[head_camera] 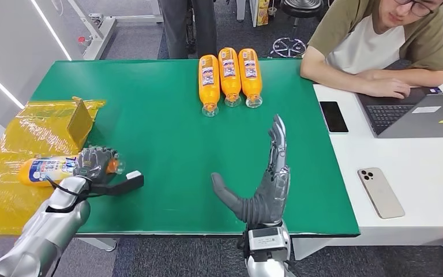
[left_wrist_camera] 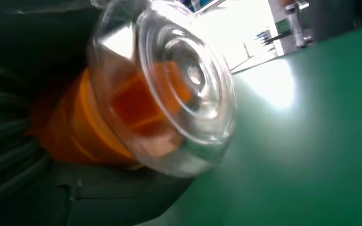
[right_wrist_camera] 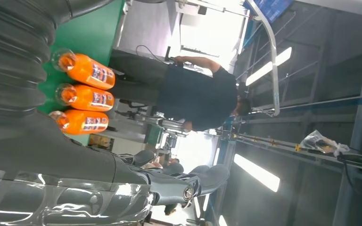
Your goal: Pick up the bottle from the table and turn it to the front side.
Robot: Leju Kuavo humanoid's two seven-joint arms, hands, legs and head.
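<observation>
1. Head view — left hand (head_camera: 96, 163) wrapped around the neck end of the bottle (head_camera: 49, 169), which lies on its side at the table's left edge, its body out over the yellow plastic sheet (head_camera: 17, 135) and its cap toward the green mat (head_camera: 161, 144). Right hand (head_camera: 267, 187) raised on edge over the mat, fingers straight and together, holding nothing. Three more orange bottles (head_camera: 229, 78) in a row at the far side, close together — not to be disturbed.
2. Left wrist view — clear cap (left_wrist_camera: 188, 80) and orange neck (left_wrist_camera: 85, 127) close up, dark fingers (left_wrist_camera: 9, 132) curled about the neck. Advice: firm up before lifting, since a hold this near the cap probably leaves the body heavy and prone to droop; roll slowly about the long axis until the label faces front.
3. Right wrist view — same three bottles beyond the grey hand cover (right_wrist_camera: 23, 56); person (right_wrist_camera: 193, 99) standing behind the table.
</observation>
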